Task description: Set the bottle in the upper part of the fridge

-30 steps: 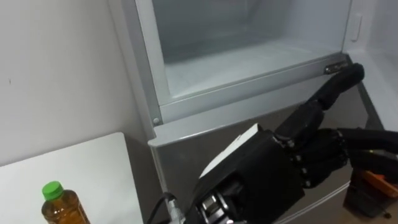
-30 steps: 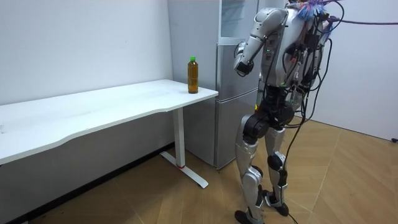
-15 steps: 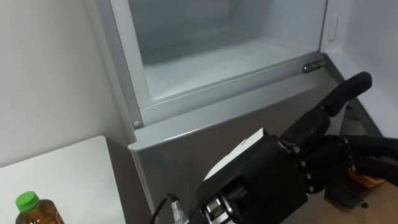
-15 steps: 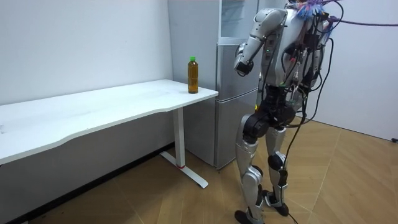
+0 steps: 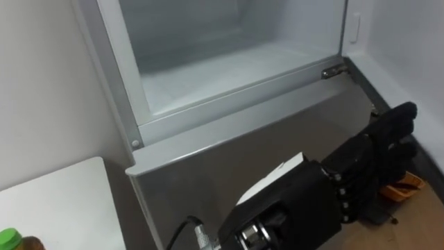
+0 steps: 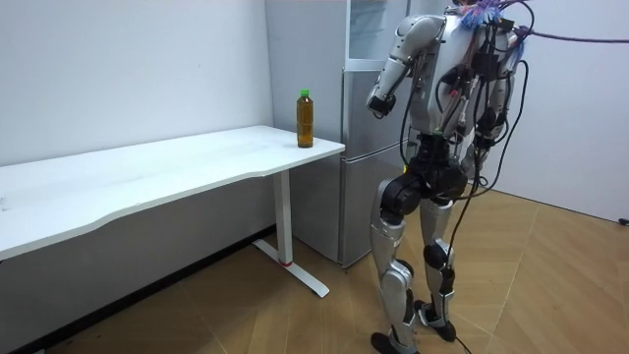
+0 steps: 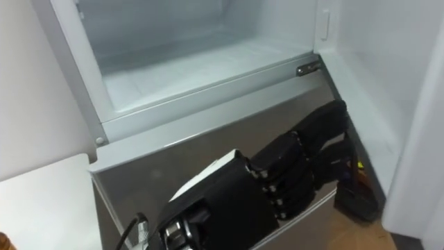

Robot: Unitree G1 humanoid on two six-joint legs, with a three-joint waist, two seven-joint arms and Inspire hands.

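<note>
The bottle (image 6: 306, 118), amber with a green cap (image 5: 10, 238), stands upright at the corner of the white table (image 6: 177, 162) beside the fridge. The upper fridge compartment (image 5: 208, 69) is open and holds nothing. My left hand (image 5: 361, 170) is open and holds nothing. It hovers in front of the closed grey lower door (image 5: 208, 167), below the compartment's sill, with its fingers (image 7: 322, 128) pointing up and to the right. In the room view I stand right at the fridge (image 6: 366, 147) with that left hand (image 6: 377, 101) raised, an arm's length to the right of the bottle.
The open upper door's white inner side (image 7: 416, 104) stands at the right edge. A metal hinge (image 5: 333, 70) sits at the sill's right end. The table's corner (image 5: 62, 201) lies at my lower left. A dark and orange object (image 5: 399, 187) rests low on the floor.
The whole picture has slid left, so the camera turned right and the bottle is nearly out of the eye view. My left hand dropped away from the hinge, down and to the right.
</note>
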